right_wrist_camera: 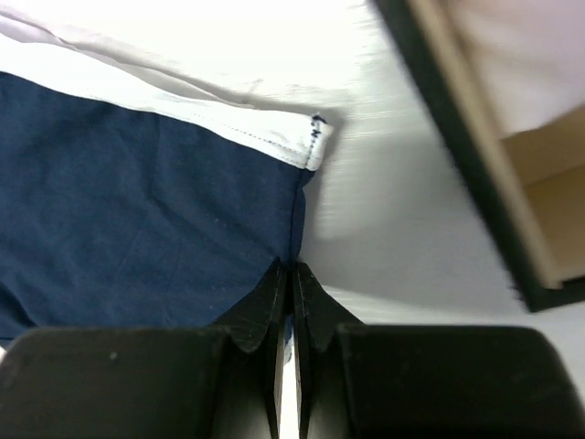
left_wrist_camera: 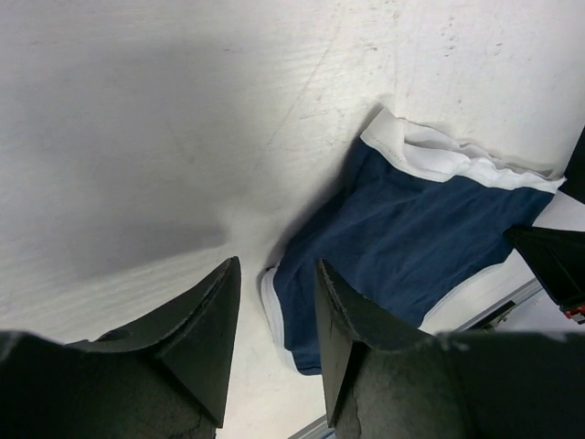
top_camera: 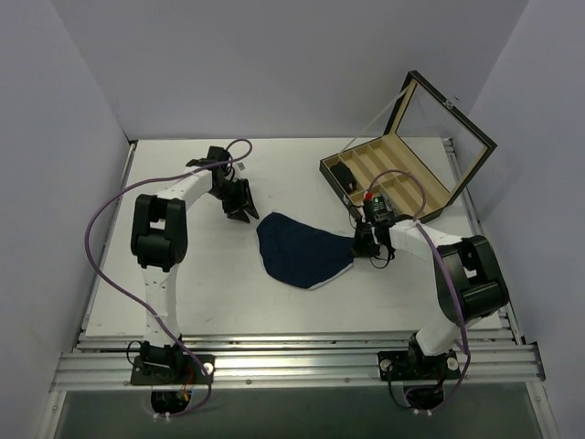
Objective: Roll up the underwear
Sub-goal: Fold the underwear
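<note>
- The underwear (top_camera: pixel 306 251), dark navy with white trim, lies spread flat mid-table (top_camera: pixel 274 311), between my two arms. I judge it is laid open so a roll can start from one edge. No roll shows yet.
- My right gripper (top_camera: pixel 368 245) sits at the garment's right edge, fingers pressed together on the side seam below the white waistband. This looks like a pinch meant to lift or fold that edge.
- I cannot tell whether cloth is actually caught there. The right wrist view shows only the tips meeting at the fabric's border.
- My left gripper (left_wrist_camera: pixel 276 265) hangs over bare table just beside the garment's far-left corner. Its fingers are spread with nothing between them, likely ready to take that side.
- The open wooden box (top_camera: pixel 402 169) stands beyond the right arm, apart from the garment. Its contents are too small to make out.
- The garment's underside is hidden.
</note>
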Available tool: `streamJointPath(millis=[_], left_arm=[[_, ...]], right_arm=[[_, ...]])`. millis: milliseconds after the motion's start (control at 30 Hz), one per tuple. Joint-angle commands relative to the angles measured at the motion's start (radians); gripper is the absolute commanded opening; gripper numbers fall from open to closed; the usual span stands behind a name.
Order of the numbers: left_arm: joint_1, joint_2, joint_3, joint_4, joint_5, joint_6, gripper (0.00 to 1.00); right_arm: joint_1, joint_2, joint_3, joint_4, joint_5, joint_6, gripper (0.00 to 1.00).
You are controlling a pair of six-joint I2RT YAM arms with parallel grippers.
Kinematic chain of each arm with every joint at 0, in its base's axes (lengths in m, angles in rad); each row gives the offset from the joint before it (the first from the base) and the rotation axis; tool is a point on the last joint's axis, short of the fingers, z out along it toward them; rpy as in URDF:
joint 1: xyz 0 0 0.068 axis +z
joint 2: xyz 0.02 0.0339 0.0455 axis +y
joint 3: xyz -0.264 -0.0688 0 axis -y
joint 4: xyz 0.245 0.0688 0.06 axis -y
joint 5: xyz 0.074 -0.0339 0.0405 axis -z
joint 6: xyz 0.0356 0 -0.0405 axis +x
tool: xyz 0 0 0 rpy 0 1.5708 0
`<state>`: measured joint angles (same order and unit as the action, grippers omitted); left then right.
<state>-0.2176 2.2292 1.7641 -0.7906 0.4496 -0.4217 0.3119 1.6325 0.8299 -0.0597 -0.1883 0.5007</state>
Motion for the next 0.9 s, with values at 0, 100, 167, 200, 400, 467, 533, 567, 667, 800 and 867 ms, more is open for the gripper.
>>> streamJointPath(millis=[0,100,167,200,400,467,533,567,667,800,867], left_arm=[[-0.011,-0.035,-0.031,0.077,0.078,0.011,0.46],[-0.012,-0.045,-0.052,0.108,0.104,0.012,0.48],[-0.014,-0.040,-0.054,0.117,0.116,0.015,0.49],[-0.019,-0.030,-0.052,0.117,0.127,0.020,0.49],[-0.028,-0.017,-0.074,0.122,0.135,0.034,0.36],[-0.028,-0.013,-0.080,0.119,0.124,0.037,0.24],[-0.028,-0.005,-0.087,0.117,0.126,0.038,0.13],[-0.026,0.000,-0.087,0.116,0.129,0.037,0.11],[-0.028,0.003,-0.100,0.132,0.135,0.025,0.02],[-0.026,-0.002,-0.107,0.156,0.133,0.011,0.02],[-0.028,-0.003,-0.107,0.162,0.133,0.005,0.02]], right_arm=[[-0.020,0.009,0.053,-0.104,0.061,-0.083,0.00],[-0.020,0.046,0.121,-0.149,0.062,-0.128,0.00],[-0.019,0.062,0.147,-0.158,0.055,-0.126,0.00],[-0.020,0.064,0.150,-0.157,0.050,-0.120,0.00],[-0.019,0.055,0.124,-0.127,0.015,-0.076,0.00],[-0.019,0.058,0.124,-0.130,0.012,-0.074,0.00],[-0.020,0.061,0.132,-0.135,0.010,-0.070,0.00],[-0.020,0.061,0.136,-0.141,0.003,-0.068,0.00],[-0.020,0.058,0.156,-0.149,-0.013,-0.054,0.00],[-0.019,0.063,0.190,-0.167,-0.026,-0.048,0.00],[-0.019,0.064,0.212,-0.175,-0.034,-0.042,0.00]])
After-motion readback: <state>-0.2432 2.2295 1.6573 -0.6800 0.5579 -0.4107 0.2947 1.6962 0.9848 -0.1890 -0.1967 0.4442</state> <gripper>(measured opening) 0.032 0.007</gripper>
